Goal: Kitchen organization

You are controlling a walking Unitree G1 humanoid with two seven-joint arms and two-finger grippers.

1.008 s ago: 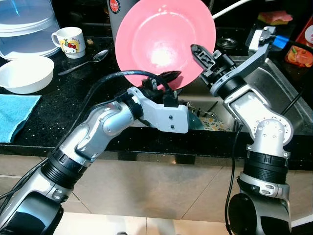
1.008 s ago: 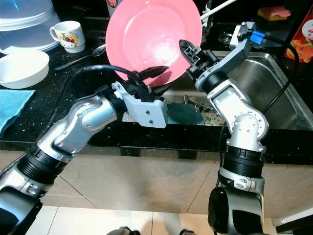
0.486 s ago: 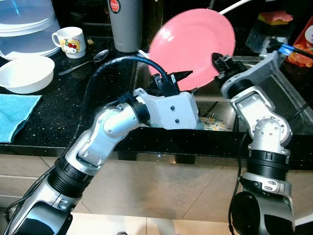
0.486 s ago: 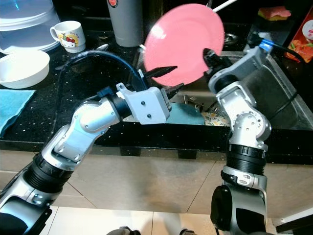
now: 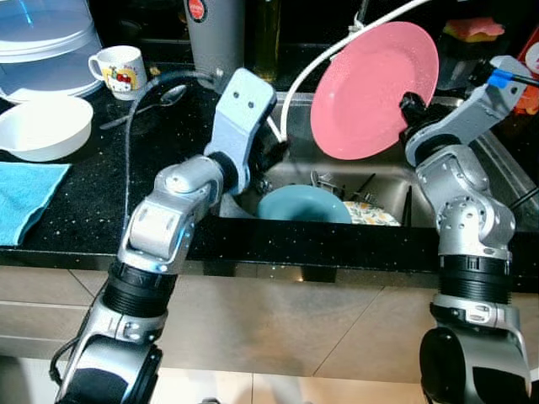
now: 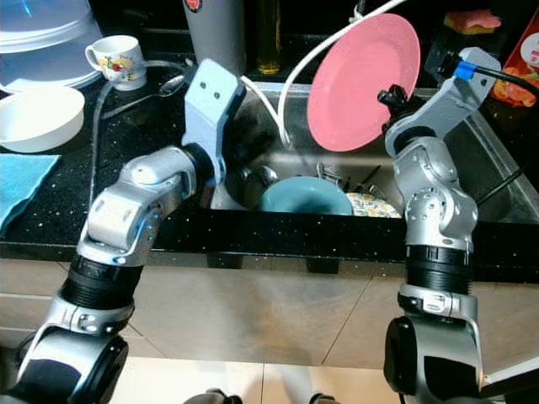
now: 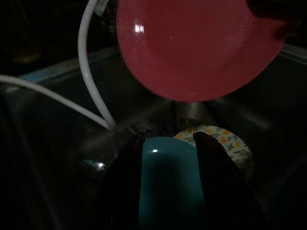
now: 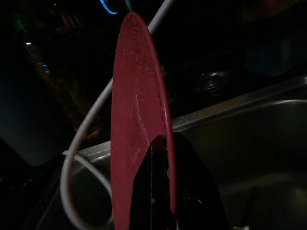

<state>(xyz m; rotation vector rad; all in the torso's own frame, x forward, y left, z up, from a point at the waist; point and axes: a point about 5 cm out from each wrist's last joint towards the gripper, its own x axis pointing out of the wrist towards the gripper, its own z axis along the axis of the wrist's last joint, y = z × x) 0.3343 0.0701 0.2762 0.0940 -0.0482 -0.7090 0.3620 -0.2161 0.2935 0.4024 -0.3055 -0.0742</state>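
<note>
pink plate [image 5: 375, 88] is up in the air over the sink [image 5: 480, 143], standing almost on edge, and the right hand [image 5: 411, 108] is clamped on its rim. in the right wrist view you can see the plate edge-on with one black finger [image 8: 189, 187] on each side of it, so it's a proper pinch grip.

the left hand [image 7: 168, 158] is held about level above the sink basin, fingers spread apart with nothing between them. through the gap in the left wrist view there's a teal plate [image 7: 168, 182] lying in the sink, and just beside it a floral plate [image 7: 225, 141] with yellow and orange bits. some dark cutlery [image 5: 341, 183] sits behind the teal one.

a white hose [image 5: 299, 80] curves from the top of the scene down into the sink next to the left arm.

on the black speckled table [image 5: 93, 185] to the left: a white bowl [image 5: 42, 126], a cartoon mug [image 5: 120, 71], a spoon [image 5: 156, 103], a blue cloth [image 5: 25, 198] at the edge, and a clear plastic lidded container [image 5: 42, 46] at the back. a grey cylinder [image 5: 210, 34] with a red sticker stands behind the sink's left corner.
</note>
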